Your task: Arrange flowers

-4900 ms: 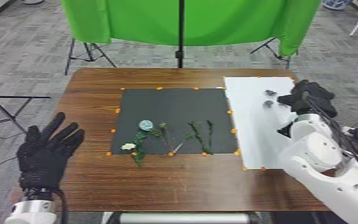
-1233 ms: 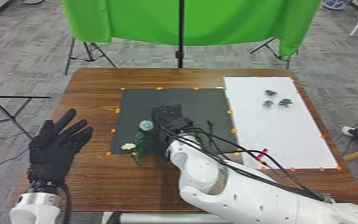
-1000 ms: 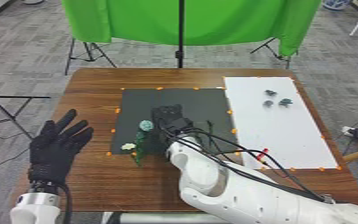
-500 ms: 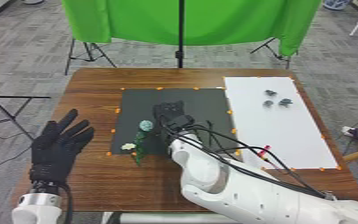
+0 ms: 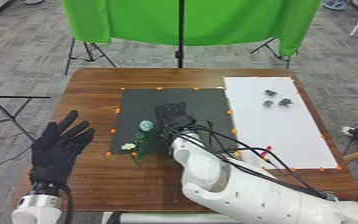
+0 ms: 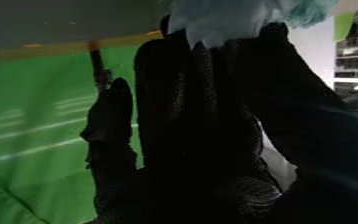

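While the right hand (image 5: pixel 172 110) is over the dark mat (image 5: pixel 140 100), grip impossible to tell, one pale-blue flower (image 5: pixel 146 125) lies beside it, best taken gently by the stem (image 5: pixel 141 136); left hand (image 5: pixel 53 155), fingers released.

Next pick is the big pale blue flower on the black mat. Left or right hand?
Right, I'd say. The right hand is already over the black mat, close beside the pale blue flower; the left hand is off the mat's left side, farther away.
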Controlling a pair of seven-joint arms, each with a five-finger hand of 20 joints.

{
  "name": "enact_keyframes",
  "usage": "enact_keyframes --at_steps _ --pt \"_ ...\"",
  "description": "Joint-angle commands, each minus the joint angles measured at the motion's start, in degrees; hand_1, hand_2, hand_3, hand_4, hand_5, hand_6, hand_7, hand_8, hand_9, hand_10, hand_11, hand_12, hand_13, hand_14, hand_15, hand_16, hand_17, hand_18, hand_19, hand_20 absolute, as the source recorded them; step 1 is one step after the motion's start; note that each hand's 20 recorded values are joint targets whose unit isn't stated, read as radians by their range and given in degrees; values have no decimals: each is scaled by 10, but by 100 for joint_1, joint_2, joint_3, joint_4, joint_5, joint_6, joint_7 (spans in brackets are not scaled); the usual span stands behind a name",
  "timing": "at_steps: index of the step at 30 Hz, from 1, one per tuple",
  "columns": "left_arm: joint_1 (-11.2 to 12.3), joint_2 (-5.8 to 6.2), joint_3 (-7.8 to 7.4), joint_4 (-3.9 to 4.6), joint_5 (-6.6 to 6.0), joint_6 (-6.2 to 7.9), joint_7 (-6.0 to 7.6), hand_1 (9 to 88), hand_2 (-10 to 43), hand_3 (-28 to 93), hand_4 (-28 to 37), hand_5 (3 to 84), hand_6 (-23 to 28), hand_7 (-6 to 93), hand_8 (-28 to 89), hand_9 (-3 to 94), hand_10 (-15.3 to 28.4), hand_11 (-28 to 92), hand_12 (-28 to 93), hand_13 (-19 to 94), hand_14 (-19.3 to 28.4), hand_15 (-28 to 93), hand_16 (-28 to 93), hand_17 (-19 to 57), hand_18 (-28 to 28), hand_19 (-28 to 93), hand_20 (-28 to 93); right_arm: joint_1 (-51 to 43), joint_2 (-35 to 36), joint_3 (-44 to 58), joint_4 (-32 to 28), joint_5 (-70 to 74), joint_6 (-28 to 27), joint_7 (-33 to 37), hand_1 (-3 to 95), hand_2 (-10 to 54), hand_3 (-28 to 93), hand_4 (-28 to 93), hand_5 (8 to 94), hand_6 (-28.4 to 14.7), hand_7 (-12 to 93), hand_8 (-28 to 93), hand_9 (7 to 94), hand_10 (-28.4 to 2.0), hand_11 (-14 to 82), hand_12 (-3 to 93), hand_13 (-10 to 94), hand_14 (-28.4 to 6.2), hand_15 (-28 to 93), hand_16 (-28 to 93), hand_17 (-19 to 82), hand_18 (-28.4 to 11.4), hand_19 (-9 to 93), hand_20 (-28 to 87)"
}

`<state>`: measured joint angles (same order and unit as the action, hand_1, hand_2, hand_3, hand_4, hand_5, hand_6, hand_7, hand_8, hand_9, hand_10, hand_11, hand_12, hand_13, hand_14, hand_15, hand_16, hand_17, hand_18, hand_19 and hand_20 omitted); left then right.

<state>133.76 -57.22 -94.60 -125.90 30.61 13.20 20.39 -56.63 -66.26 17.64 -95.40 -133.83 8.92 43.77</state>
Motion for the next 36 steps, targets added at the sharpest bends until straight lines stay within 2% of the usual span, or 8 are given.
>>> enact_keyframes --at_steps 1,7,10,13,19,22,27,36 --pt "174 7 10 -7 -81 95 121 175 128 733 -283 367 85 111 -97 352 211 245 105 242 284 528 -95 -94 284 587 93 34 96 624 -506 1050 270 154 446 -95 795 -283 711 5 160 -109 645 -138 224 144 608 -97 723 167 248 -222 868 441" --pt "214 -79 5 -14 -78 101 147 175 129 731 -283 366 84 111 -98 352 211 245 105 241 284 528 -95 -94 284 587 92 56 339 987 -690 1441 255 286 417 -95 795 -283 681 -3 147 -129 628 -150 219 143 588 -116 744 141 235 -229 868 450" --pt "211 -71 7 -9 -120 148 268 176 129 730 -283 366 84 113 -98 351 210 245 106 241 284 528 -94 -94 284 587 92 190 723 1133 -742 1474 383 408 411 -95 791 -283 676 -5 146 -128 628 -152 219 143 586 -120 744 135 233 -231 867 452" --pt "230 -96 -16 -13 -140 111 313 173 129 728 -283 366 84 112 -98 351 210 246 106 241 284 528 -94 -94 283 587 91 331 1226 1338 -701 1596 439 570 406 -95 790 -283 667 -6 143 -128 627 -152 219 143 583 -121 743 130 231 -231 864 453" --pt "362 31 -19 -37 -254 161 585 153 133 723 -283 366 84 111 -98 351 211 243 105 241 284 525 -95 -94 284 587 91 385 2281 1607 -469 1809 650 867 393 -95 792 -283 635 -10 140 -126 610 -158 217 143 563 -126 726 117 218 -231 845 448" --pt "360 -30 -41 -30 -210 110 515 149 134 720 -283 366 83 111 -98 351 211 242 105 240 284 525 -94 -94 284 586 91 369 2609 1671 -291 1877 561 991 392 -95 791 -283 616 -10 138 -127 604 -160 216 143 561 -126 721 112 216 -230 839 445" --pt "335 -174 -91 -20 -91 -4 296 146 134 717 -283 365 82 109 -97 350 210 240 106 240 284 524 -93 -94 284 584 91 395 2898 1539 19 1879 243 1101 386 -95 796 -283 588 -8 140 -127 575 -165 207 139 545 -131 714 105 210 -229 835 443" --pt "354 -128 -84 -32 -104 59 323 145 133 722 -283 363 81 108 -96 349 210 237 107 239 284 520 -92 -94 284 581 91 326 2651 1267 440 1776 -48 1207 391 -95 813 -283 571 8 147 -131 556 -163 203 137 527 -131 712 97 206 -225 831 439"
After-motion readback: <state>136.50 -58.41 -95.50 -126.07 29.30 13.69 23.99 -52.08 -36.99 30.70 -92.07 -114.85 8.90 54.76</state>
